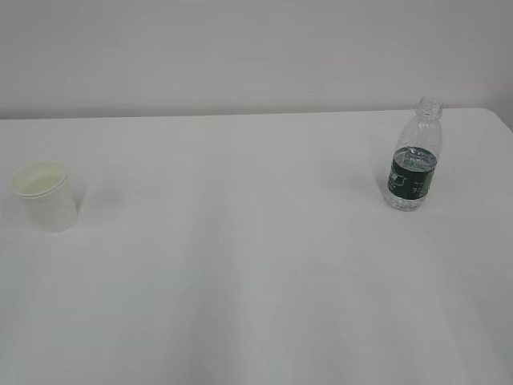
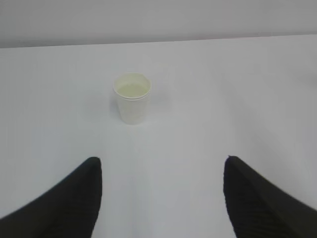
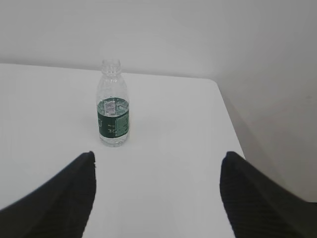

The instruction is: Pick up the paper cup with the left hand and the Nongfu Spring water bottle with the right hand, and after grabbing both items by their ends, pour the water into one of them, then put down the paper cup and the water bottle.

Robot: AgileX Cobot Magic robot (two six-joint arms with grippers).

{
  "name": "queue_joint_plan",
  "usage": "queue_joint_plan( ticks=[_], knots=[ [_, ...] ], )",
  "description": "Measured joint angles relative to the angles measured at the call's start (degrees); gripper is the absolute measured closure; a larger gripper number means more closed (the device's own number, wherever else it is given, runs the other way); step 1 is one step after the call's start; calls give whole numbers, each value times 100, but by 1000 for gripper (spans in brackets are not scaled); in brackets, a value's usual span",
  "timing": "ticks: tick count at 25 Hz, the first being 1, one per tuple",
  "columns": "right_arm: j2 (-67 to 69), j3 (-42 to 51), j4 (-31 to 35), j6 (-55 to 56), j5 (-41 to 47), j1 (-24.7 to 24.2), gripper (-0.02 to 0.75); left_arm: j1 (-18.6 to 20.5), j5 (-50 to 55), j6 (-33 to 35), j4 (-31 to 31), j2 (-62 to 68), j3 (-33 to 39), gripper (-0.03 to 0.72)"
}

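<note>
The left tool (image 2: 161,196) stands wide open and grips nothing; its two black, finely ribbed fingers (image 2: 74,198) taper to blunt tips at the bottom of the left wrist view. The paper cup (image 2: 132,98) stands upright ahead of it, well apart and a little left of the gap's middle — a small white tapered shape with a rolled rim and a pale cream inside.

The right tool (image 3: 157,196) is likewise spread wide with nothing between its dark ribbed fingers (image 3: 257,198). The Nongfu Spring water bottle (image 3: 113,104) stands upright ahead, apart from the tips and toward the left finger's side. It is clear ribbed plastic with a dark green label band around its middle and an uncapped neck; the water (image 3: 114,136) shows as clear liquid in its lower part.

In the exterior view neither tool appears. The cup (image 1: 46,196) sits near the left edge of the smooth white table (image 1: 240,265), the bottle (image 1: 415,156) far off toward the right rear corner — well apart. A plain pale wall (image 1: 240,48) rises behind.
</note>
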Motion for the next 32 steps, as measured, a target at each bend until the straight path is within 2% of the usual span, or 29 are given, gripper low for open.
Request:
queue_joint_plan(
  ticks=[13, 25, 32],
  knots=[
    [-320, 15, 145, -87, 759, 0, 146, 0, 202, 0, -89, -296, 140, 149],
    [-624, 130, 193, -110, 906, 0, 146, 0, 986, 0, -130, -319, 140, 186],
    [-624, 130, 255, -110, 947, 0, 146, 0, 1060, 0, -9, -319, 163, 202]
  ],
)
